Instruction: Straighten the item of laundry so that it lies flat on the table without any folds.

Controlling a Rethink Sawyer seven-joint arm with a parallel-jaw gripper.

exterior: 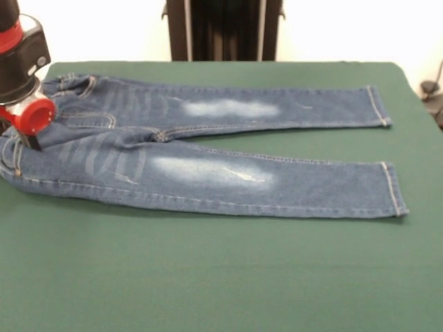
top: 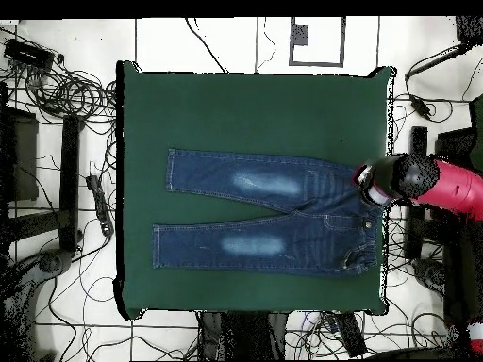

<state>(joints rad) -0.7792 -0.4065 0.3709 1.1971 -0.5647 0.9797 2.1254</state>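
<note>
The gripper (exterior: 29, 138) is seen low over the waistband end of the jeans (exterior: 208, 162), at the edge of the table (exterior: 208, 277); whether the jaws are spread or pressed together cannot be told, though a black tip shows below the red and black wrist housing (in the front view). From the jaws, the whole garment stretches away along its long axis, waistband nearest and the two hems farthest, the legs parted in a narrow V. In the overhead view the jeans (top: 269, 222) lie across the middle of the table (top: 245, 104), apparently almost flat. Any remaining bunching is judged to be at the waistband, directly beneath the jaws, so a coming pull would probably run away from the hems.
</note>
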